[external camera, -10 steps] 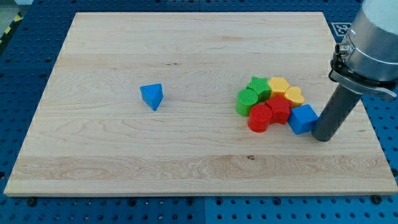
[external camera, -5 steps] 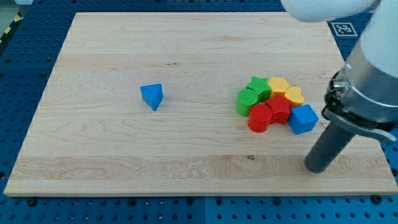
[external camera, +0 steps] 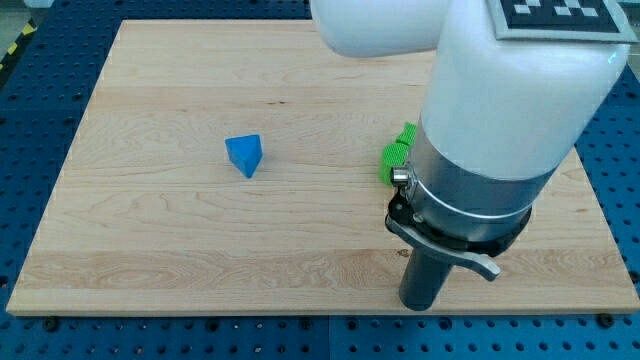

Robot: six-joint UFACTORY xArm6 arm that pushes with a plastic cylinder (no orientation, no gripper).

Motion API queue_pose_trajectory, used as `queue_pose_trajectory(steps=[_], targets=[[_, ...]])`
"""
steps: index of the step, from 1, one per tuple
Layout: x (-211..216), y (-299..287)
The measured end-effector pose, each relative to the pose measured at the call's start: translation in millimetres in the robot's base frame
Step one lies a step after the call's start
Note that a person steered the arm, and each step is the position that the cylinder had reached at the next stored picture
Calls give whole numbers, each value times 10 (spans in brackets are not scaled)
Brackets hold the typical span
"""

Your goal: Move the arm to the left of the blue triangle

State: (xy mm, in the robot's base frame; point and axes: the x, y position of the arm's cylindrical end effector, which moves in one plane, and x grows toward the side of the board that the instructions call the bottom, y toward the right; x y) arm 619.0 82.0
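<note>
The blue triangle (external camera: 245, 155) lies alone on the wooden board (external camera: 200, 240), left of the middle. My tip (external camera: 418, 303) rests on the board near its bottom edge, far to the right of the blue triangle and below it. The arm's big white and grey body fills the view's right side and hides most of the block cluster.
Two green blocks (external camera: 398, 154) show at the arm's left edge; one is a ribbed cylinder. The other blocks of the cluster are hidden behind the arm. A blue pegboard (external camera: 30, 110) surrounds the board.
My tip has moved from beside the blue cube at the right, down and to the left along the board's bottom part. The arm now covers the cluster. No block has moved.
</note>
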Motion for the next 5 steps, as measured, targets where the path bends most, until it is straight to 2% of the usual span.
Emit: queue_pose_trajectory(steps=[2, 4, 5], targets=[[-4, -592], [-4, -696], [-4, -1009]])
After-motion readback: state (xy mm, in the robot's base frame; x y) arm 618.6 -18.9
